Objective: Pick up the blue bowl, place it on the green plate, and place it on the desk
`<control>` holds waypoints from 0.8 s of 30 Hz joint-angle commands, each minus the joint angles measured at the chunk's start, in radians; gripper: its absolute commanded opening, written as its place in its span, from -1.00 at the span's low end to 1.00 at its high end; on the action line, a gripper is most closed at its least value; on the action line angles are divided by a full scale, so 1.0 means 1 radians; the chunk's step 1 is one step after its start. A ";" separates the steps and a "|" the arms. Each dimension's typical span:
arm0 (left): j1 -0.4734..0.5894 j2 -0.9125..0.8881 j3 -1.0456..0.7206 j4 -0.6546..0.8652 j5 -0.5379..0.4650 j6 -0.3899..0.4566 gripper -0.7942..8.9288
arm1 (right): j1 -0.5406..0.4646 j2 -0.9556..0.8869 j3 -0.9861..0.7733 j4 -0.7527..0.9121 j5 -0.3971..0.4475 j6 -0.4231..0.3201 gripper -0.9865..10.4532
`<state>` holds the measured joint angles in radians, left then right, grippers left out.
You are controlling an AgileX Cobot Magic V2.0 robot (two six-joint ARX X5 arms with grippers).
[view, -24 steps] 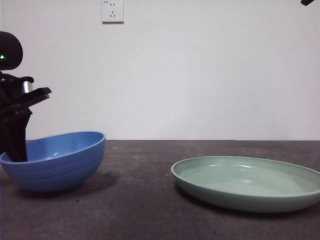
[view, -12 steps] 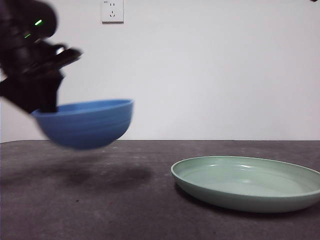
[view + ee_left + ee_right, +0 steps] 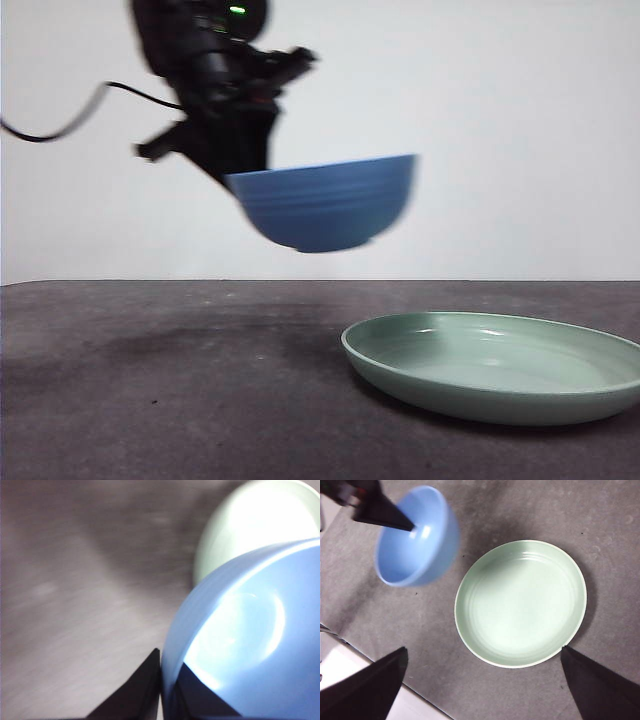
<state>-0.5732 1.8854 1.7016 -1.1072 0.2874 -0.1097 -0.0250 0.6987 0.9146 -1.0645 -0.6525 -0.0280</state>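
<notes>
Above desk (image 3: 200, 400), left pincer (image 3: 167, 672) clamps blue bowl (image 3: 325, 205)

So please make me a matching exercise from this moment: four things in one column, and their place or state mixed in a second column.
Column one:
1. blue bowl
2. green plate
3. left gripper
4. right gripper

Column two:
A. lies on the desk, nothing in it
B. open, high above the plate
C. in the air, off the desk
D. shut on the bowl's rim

Pairs: 1-C, 2-A, 3-D, 4-B
</notes>
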 commanded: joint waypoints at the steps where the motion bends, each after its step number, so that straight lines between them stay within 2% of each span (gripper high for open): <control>1: -0.050 0.089 0.100 -0.018 0.000 0.019 -0.81 | 0.002 -0.011 0.017 0.001 -0.002 0.003 0.08; 7: -0.124 0.251 0.282 -0.045 0.000 0.015 -0.81 | 0.002 -0.033 0.016 -0.008 -0.003 0.022 0.24; 11: -0.152 0.334 0.376 -0.083 0.000 0.010 -0.81 | 0.002 -0.036 0.016 -0.010 -0.003 0.024 0.24; 24: -0.202 0.432 0.394 -0.031 -0.029 -0.015 -0.81 | 0.002 -0.036 0.016 -0.010 -0.003 0.024 0.24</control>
<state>-0.7666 2.2829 2.0636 -1.1469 0.2600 -0.1181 -0.0250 0.6594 0.9146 -1.0809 -0.6533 -0.0105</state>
